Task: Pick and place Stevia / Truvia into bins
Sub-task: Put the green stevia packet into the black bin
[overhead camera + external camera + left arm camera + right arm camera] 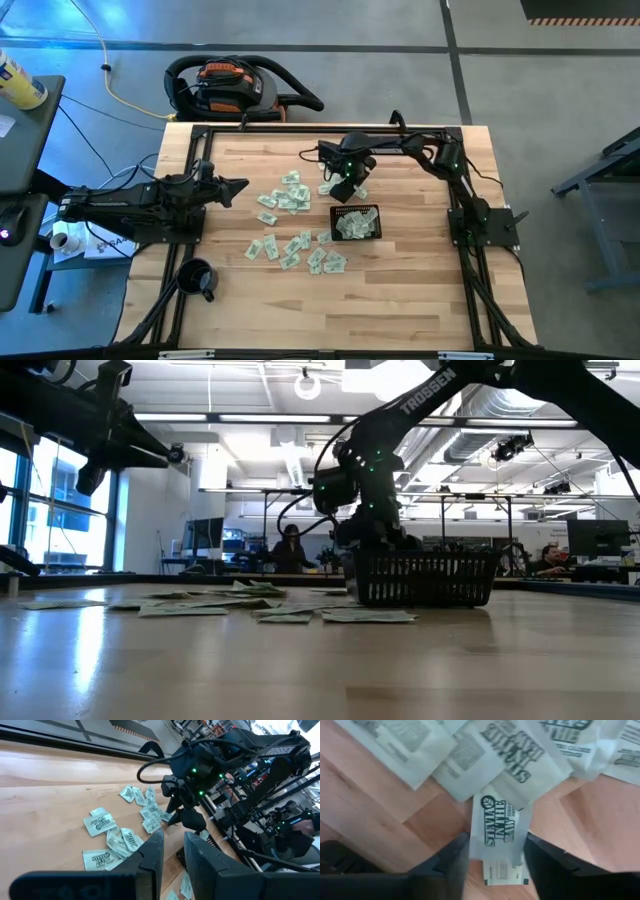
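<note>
Many pale green and white Stevia sachets (290,200) lie flat and scattered on the wooden table, some overlapping. The black mesh basket (374,212) stands right of centre with several sachets inside. My right gripper (495,865) points down just beyond the basket's far side. It is open, and its fingers straddle one sachet (500,827) that lies on the wood with its far end tucked under other sachets. My left gripper (243,186) hovers at the table's left, above the wood, slightly open with nothing between its fingers. My right gripper comes from above with one finger (452,862) beside each long edge of the sachet, along its near half (495,847). Whether the fingers touch those edges, I cannot tell. The sachet lies flat on the table.
A round black mug (197,278) stands near the table's front left corner. A black and orange vacuum cleaner (235,85) sits on the floor beyond the far edge. Bare wood stretches along the near edge and at the far left. A person (290,548) shows in the room behind.
</note>
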You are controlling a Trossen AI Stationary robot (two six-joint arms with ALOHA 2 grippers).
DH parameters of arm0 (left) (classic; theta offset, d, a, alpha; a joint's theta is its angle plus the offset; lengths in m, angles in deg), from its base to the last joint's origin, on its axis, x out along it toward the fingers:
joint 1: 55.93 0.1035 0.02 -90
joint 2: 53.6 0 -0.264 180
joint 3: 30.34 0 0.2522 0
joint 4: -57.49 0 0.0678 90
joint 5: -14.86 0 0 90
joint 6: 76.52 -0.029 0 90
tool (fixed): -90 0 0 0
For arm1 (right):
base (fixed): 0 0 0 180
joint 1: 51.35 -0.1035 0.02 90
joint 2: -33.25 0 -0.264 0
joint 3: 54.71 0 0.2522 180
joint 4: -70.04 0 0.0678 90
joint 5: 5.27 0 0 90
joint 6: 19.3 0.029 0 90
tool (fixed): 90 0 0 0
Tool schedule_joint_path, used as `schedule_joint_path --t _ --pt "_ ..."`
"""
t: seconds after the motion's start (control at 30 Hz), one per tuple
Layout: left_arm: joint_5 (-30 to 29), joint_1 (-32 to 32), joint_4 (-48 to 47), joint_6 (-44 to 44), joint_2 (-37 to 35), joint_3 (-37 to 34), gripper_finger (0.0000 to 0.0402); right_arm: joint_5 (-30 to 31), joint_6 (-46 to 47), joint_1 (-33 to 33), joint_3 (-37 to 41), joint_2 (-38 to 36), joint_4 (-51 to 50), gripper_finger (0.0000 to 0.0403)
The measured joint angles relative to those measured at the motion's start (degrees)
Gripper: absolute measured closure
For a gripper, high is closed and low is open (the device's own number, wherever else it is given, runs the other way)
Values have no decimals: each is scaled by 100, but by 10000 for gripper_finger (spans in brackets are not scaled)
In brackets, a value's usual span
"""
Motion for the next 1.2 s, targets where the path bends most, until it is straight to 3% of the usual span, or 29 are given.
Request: schedule_joint_path --t 0.23,0.5,0.7,0.93,1.2 --pt "-140 0 2 1 0 0 291 29 -267 151 -221 -21 -176 388" --pt "-185 2 2 2 2 0 291 99 -577 -43 -1339 -430 -1320 397" --pt "-226 2 0 -50 2 0 291 -1266 -567 -469 -1788 -510 -2126 399" --pt "-235 2 -1 -157 2 0 291 -1043 -562 -1189 -1438 -505 -2062 400" --pt "-202 2 -25 -170 2 0 291 -334 -758 -630 -1320 -501 -1999 400"
